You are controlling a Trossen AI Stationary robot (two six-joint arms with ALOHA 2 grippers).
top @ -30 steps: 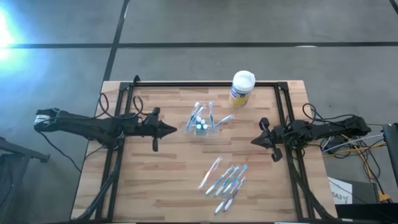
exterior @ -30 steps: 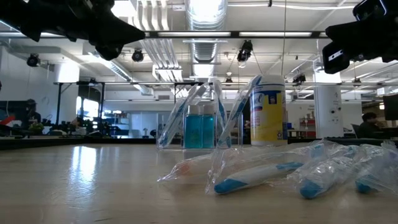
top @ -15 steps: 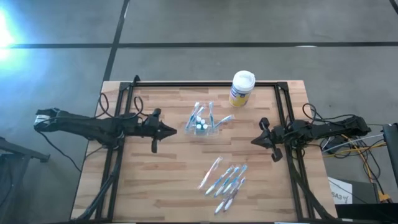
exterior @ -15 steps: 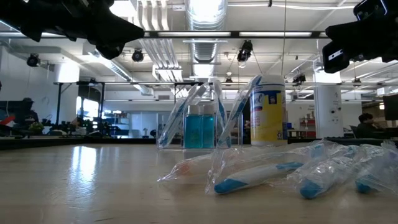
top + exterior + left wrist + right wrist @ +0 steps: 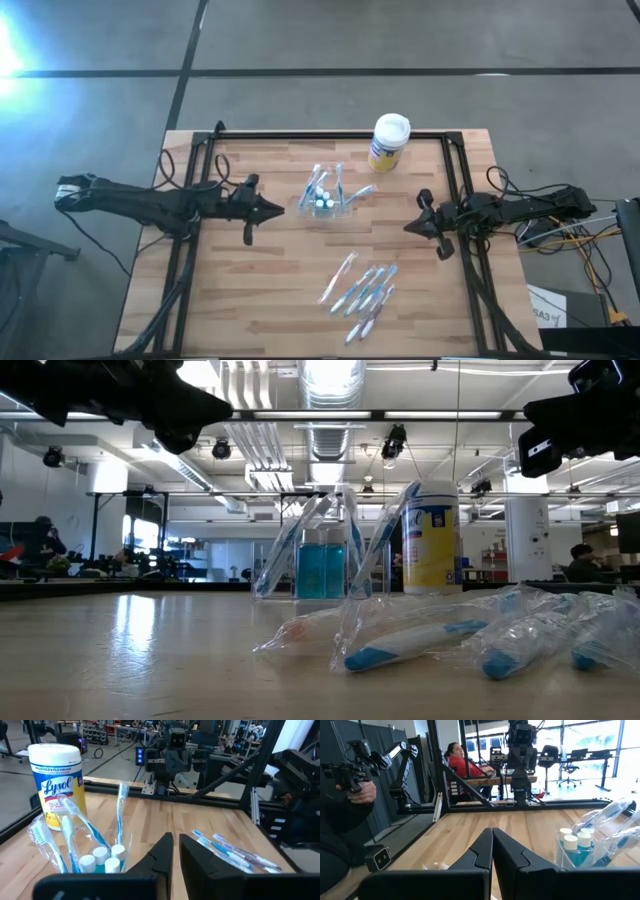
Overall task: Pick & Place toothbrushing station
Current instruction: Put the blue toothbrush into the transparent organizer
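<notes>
the toothbrushing station (image 5: 323, 203) sits near the middle of the wooden bench (image 5: 270, 300), a small clear plastic holder with wrapped toothbrushes leaning out of it and little white-capped blue bottles inside. the left end effector (image 5: 275, 209) hovers above the bench just beside the station, its fingers showing only a narrow slit between them and grasping nothing. the right end effector (image 5: 410, 226) waits well apart on the other side, clenched tight and empty. the likely risk is in the station itself: its walls are thin, glassy and smooth, so a pinch on one edge could slip or tip it, and the tall slanting brushes make it top-heavy, so a knock from a finger on approach could spill them. the crinkly film on the brushes could also snag. a loose pile of wrapped toothbrushes (image 5: 362, 290) lies nearer the bench's front edge, soft and shiny, and a yellow canister (image 5: 388, 143) with a white lid stands near the back rail, rigid and cylindrical.
</notes>
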